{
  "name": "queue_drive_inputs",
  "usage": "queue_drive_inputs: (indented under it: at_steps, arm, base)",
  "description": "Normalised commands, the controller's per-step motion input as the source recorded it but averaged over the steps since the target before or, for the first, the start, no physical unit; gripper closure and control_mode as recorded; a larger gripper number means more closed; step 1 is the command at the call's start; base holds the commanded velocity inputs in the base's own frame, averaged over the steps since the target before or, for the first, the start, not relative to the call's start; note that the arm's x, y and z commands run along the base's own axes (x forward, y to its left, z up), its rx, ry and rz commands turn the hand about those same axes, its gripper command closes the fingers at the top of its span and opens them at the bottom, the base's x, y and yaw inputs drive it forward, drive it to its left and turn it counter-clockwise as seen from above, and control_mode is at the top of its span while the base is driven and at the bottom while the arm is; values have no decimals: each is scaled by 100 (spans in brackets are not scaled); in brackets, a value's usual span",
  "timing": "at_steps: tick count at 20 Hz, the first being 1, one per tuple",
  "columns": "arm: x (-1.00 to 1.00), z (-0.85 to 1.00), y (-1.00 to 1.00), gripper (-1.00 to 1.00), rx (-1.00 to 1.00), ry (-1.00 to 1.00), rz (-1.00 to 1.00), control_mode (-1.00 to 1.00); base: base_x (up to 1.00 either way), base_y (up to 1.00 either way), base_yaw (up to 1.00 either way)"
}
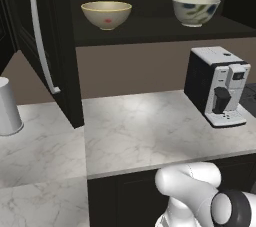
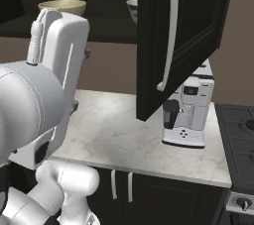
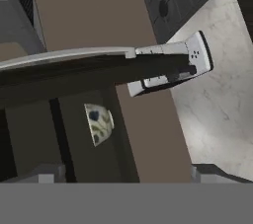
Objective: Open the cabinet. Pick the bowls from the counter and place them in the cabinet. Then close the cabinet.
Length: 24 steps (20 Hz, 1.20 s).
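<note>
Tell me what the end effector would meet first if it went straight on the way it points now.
Probably the open cabinet: the hand view looks along the end effector into its dark interior, just beside the off-white bowl on the shelf. Depth is unclear, so the bowl could come first.

Flat brown wall panel [image 1: 130, 68] behind; dark base cupboards [image 2: 163, 192] below.

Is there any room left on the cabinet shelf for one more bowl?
Yes. On the cabinet shelf, a bare gap lies between the tan-yellow bowl and the off-white bowl. The counter is bare left of the coffee machine.
</note>
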Motion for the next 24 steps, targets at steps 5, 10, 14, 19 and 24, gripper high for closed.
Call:
queue_drive_inputs:
  at_steps: [5, 10, 14, 19, 24]
  arm:
    - [-15, 0, -31, -100, 3, -3, 0, -100]
    - [0, -1, -2, -100, -2, -18, 0, -100]
    - [-5, 0, -15, -100, 0, -22, 0, -100]
    - [1, -25, -7, -100, -3, -17, 0, -100]
    - [36, -72, -2, -100, -10, -26, 0, -100]
  base:
    - [0, 0, 0]
    - [0, 0, 0]
    - [0, 0, 0]
    - [0, 0, 0]
    - [0, 0, 0]
